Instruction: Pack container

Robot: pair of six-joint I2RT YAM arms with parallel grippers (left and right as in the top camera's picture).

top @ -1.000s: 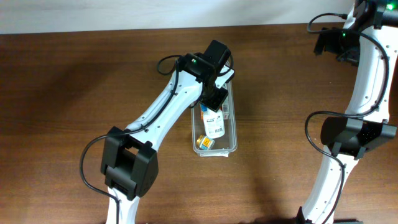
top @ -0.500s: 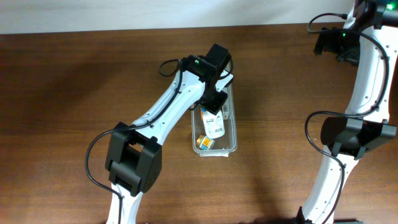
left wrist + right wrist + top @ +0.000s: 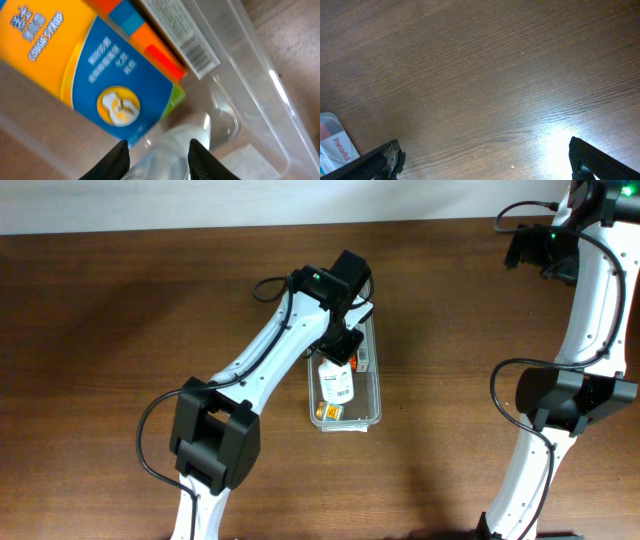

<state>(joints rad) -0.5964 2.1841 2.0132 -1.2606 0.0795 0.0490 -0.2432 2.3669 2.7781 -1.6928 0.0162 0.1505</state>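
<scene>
the container [image 3: 379, 395] is lying on the tabletop [image 3: 150, 300] near its middle, long side running away from the robot, with the left arm reaching over its far end. it is looking like thin clear plastic, so i am judging it light and fairly stiff, though the long walls are probably flexing a little under a pinch. the smooth sides are likely being slippery, and the loose goods inside are likely sliding if it is being tipped. the rim is offering the best hold, taken at the middle of a long side or at a short end, with the load being kept level.

inside, a white bottle [image 3: 338, 385] is lying slanted along the floor. in the left wrist view a syrup box [image 3: 100, 75] in orange and blue is lying beside a barcode box [image 3: 175, 30], both within the clear walls.

the left hand [image 3: 159, 150] is reaching down into the container and is pinching the bottle's white end, its fingers [image 3: 120, 152] pressing on either side with no gap showing.

the right hand [image 3: 485, 160] is hanging well apart from the container, over bare wood, its fingers spread wide and gripping nothing.
</scene>
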